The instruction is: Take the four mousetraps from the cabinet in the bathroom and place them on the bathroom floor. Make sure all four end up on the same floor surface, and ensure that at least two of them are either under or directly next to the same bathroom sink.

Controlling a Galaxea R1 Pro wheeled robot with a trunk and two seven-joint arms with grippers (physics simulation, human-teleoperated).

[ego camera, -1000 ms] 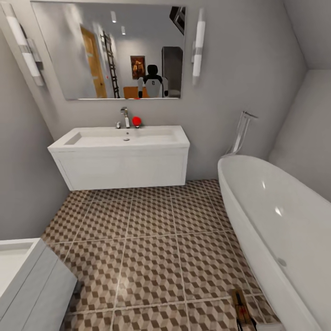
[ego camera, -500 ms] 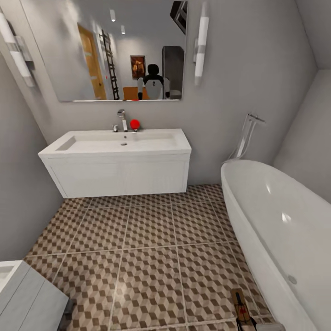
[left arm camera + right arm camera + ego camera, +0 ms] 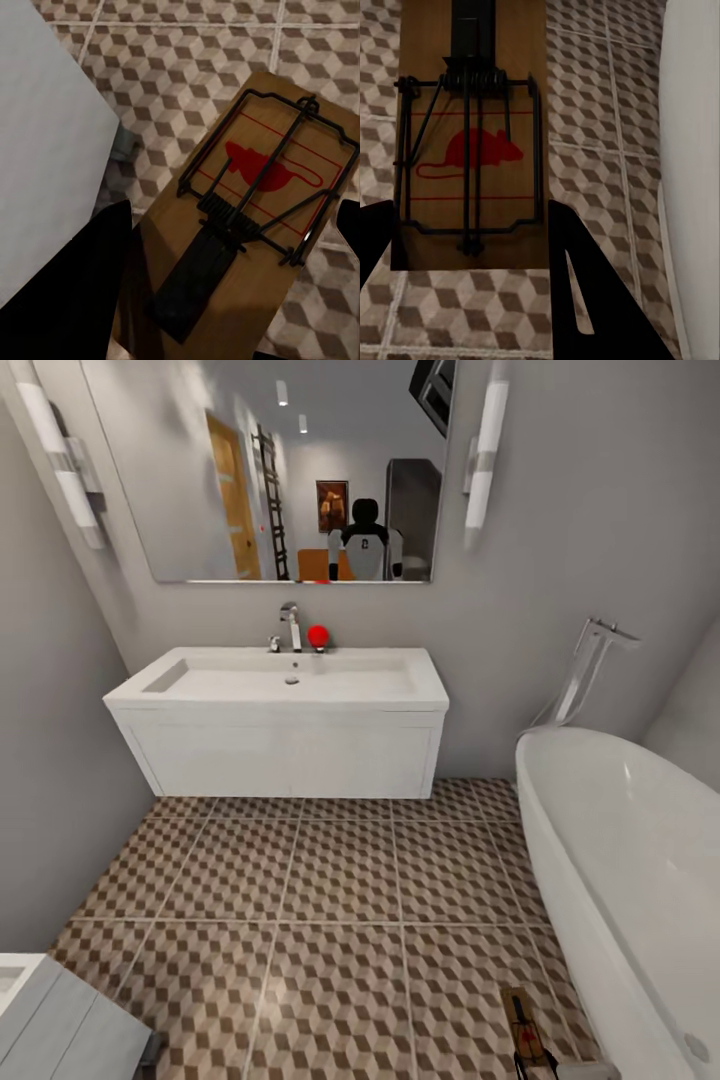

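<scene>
From my head camera the sink (image 3: 280,680) sits at about twelve o'clock, a wide white basin on its white vanity (image 3: 285,758) with a chrome tap (image 3: 291,625) and a small red ball (image 3: 318,636) beside it, under a mirror (image 3: 270,470). The bathroom floor (image 3: 330,920) of cube-patterned tiles spreads between me and the vanity. A white bathtub (image 3: 630,870) curves along at three o'clock, and a second white unit's corner (image 3: 60,1025) shows at seven o'clock.

In my left wrist camera, my left end effector (image 3: 225,300) has its dark fingers (image 3: 82,292) standing either side of a mousetrap (image 3: 255,202), a brown board with black wire and a red mouse print; it looks clamped on the board, though the contact itself is dark and hard to make out. The tiles lie beneath it.

In my right wrist camera, my right end effector (image 3: 472,247) grips a second mousetrap (image 3: 472,135) between its fingers (image 3: 585,292), above the tiled floor, with the tub's white side nearby. That trap also shows at about five o'clock in the head view (image 3: 525,1032), low beside the bathtub.
</scene>
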